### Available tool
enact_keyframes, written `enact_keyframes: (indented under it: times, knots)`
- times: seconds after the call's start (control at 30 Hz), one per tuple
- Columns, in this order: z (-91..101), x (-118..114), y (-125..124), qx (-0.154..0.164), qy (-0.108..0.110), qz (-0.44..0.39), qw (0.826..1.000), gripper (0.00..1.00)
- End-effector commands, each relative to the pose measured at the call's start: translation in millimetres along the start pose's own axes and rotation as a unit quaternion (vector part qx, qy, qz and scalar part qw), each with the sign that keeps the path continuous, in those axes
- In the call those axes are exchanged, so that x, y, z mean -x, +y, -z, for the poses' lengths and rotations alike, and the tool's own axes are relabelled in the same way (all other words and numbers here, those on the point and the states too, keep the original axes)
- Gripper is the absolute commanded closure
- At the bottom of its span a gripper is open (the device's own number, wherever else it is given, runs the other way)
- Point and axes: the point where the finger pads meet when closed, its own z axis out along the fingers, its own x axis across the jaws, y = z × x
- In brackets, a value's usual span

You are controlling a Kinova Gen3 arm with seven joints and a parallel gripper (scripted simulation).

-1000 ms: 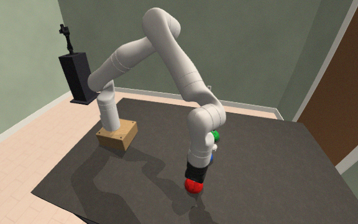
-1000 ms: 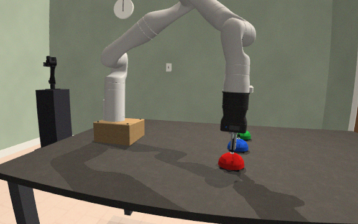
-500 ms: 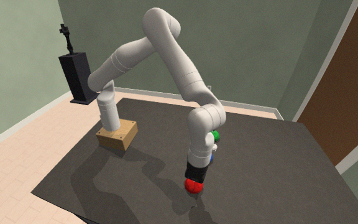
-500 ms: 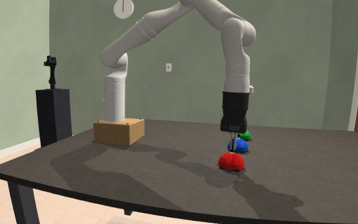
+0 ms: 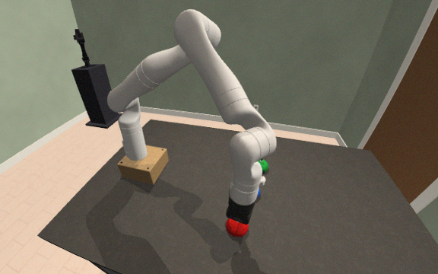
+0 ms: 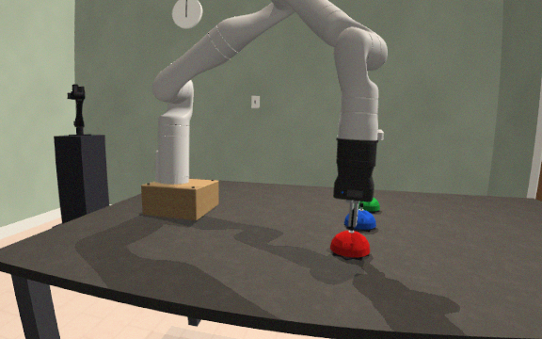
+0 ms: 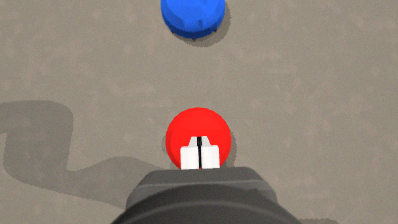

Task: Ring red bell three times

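Observation:
The red bell is a dome on the dark table, nearest the front of a row of three bells. It also shows in the top view and in the wrist view. My gripper points straight down, shut and empty, with its fingertips on the top of the red bell. In the wrist view the shut fingertips sit over the bell's centre and hide its button. I cannot tell how far the button is pushed down.
A blue bell sits just behind the red one and shows in the wrist view. A green bell is behind that. The arm's wooden base block stands at the left. A black pedestal stands off the table.

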Motion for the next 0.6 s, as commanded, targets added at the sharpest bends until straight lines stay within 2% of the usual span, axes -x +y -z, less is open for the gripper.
enact_keyframes:
  times: [0.0, 0.57]
  knots:
    - [-0.2, 0.4, 0.3, 0.000, 0.000, 0.000, 1.000, 0.83]
    - [2.3, 0.7, 0.3, 0.000, 0.000, 0.000, 1.000, 0.83]
